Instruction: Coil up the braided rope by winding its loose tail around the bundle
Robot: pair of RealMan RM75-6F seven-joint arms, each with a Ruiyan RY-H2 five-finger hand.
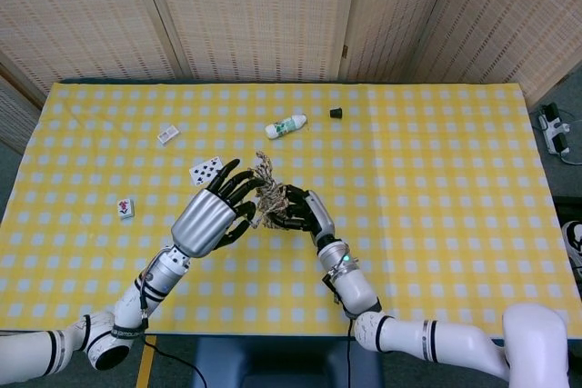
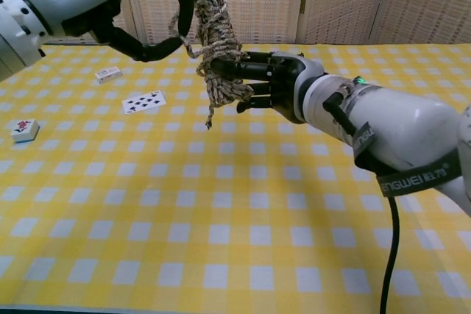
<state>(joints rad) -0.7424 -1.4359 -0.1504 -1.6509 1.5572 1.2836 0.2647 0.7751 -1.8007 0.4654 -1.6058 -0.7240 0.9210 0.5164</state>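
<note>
The braided rope is a tan and dark bundle held upright in the air above the yellow checked table. My right hand grips its lower half from the right, fingers wrapped around the coils. My left hand curls over the top end from the left, and a strand of the loose tail loops through its fingers. A short frayed end dangles below the bundle. From the head camera the rope sits between the left hand and the right hand.
A playing card lies just beyond the left hand. Further back are a white bottle on its side and a small black cap. A mahjong tile and a small white block lie at the left.
</note>
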